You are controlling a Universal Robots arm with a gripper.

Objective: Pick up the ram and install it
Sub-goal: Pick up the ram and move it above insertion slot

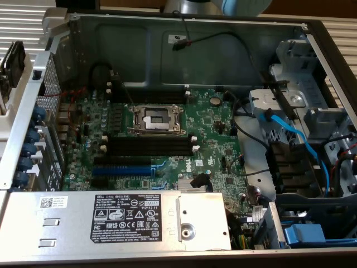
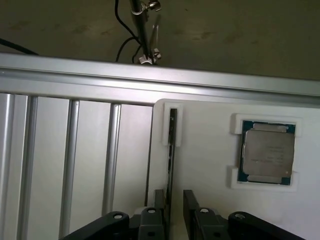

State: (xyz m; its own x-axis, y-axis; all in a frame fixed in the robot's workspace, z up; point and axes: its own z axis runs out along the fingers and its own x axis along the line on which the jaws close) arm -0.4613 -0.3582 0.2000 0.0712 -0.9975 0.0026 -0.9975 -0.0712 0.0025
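In the wrist view the ram [image 2: 171,145] is a thin dark stick standing on its edge in a slot of a white holder [image 2: 200,150]. My gripper [image 2: 174,202] straddles its near end, one finger on each side. The jaws are open: one finger [image 2: 159,200] is close against the stick, while the other [image 2: 191,202] stands off with a visible gap. In the exterior view an open computer case holds a green motherboard [image 1: 212,139] with long black memory slots [image 1: 148,146], which hold no sticks.
A processor chip [image 2: 266,152] lies in a second pocket of the white holder. Ribbed aluminium rails [image 2: 70,160] run beside it. On the motherboard are the CPU socket [image 1: 154,118] and a blue expansion slot [image 1: 121,169]; the power supply [image 1: 111,218] and blue cables [image 1: 295,134] crowd the case.
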